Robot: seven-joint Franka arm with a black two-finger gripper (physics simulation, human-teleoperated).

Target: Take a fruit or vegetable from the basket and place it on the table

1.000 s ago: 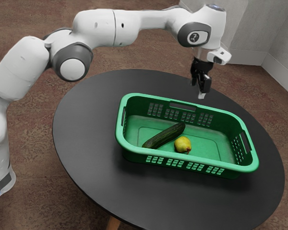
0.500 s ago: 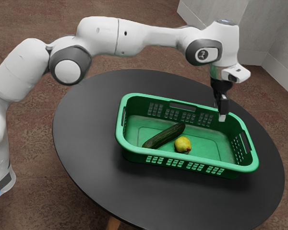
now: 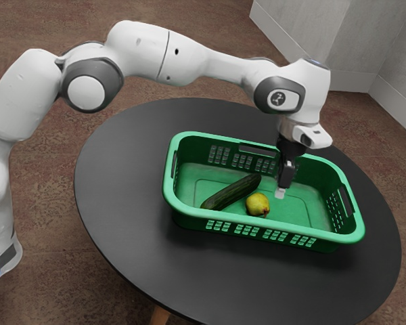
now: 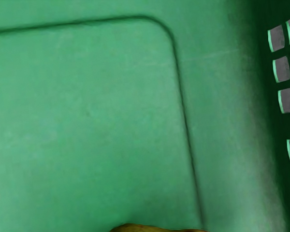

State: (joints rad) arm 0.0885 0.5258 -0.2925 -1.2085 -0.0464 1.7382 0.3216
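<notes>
The round black table [image 3: 122, 176] supports the work. The white arm [image 3: 139, 51] extends over it from the exterior view's left. The green basket [image 3: 274, 225] stands upright on the tabletop. Hazard: if the arm carries the hand sideways while low, the hand may strike a basket wall and push the basket along the table.

The gripper [image 3: 280, 193] points down inside the basket's outline, near the fruit and toward the exterior view's right of it. Hand state: neither item is in its grasp; whether it is set wide or narrow cannot be told.

The cucumber [image 3: 231, 193] lies slantwise on the basket floor. The yellow fruit [image 3: 257, 204] lies just beside it; contact between them cannot be confirmed. Either item satisfies the task, and both are in the basket. The fruit, being nearer, is the likely target.

Alignment caution: the fruit's edge appears at the border of the wrist view, so the hand is probably off centre. Descent without correction may close on bare floor or catch one flank and roll the fruit against the cucumber (a rounded skin offers little purchase off centre). A shallow grip may release the fruit during lifting; insufficient lift may knock it against the rim.
</notes>
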